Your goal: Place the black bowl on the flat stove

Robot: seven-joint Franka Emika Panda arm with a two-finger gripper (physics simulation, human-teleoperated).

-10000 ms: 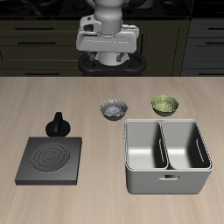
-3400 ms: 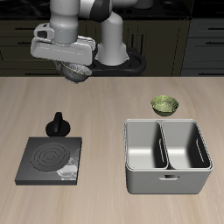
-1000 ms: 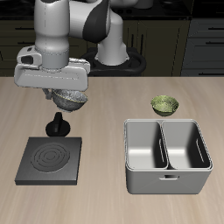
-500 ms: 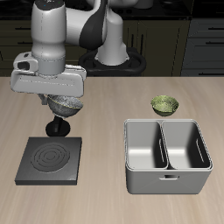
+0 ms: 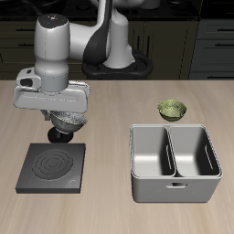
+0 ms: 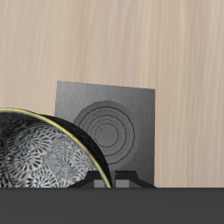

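Note:
My gripper (image 5: pixel 64 113) is shut on the black bowl (image 5: pixel 68 120) and holds it in the air above the back edge of the flat stove (image 5: pixel 53 167). The bowl hangs just over the stove's small black knob, which it partly hides. In the wrist view the bowl's grey-white speckled inside (image 6: pixel 44 156) fills the near field, and the flat stove (image 6: pixel 109 131) with its ring marks lies below on the wooden table. The fingertips show at the bottom centre, beside the bowl's rim.
An olive-green patterned bowl (image 5: pixel 171 110) sits farther back, behind the grey two-compartment basin (image 5: pixel 175 162). The small black control knob stands at the stove's back edge. The robot's base and dark cabinets stand at the table's back.
My gripper with the black bowl has moved down and toward the table's front, closer to the flat stove. Before that it lifted the bowl from the table's middle and carried it across.

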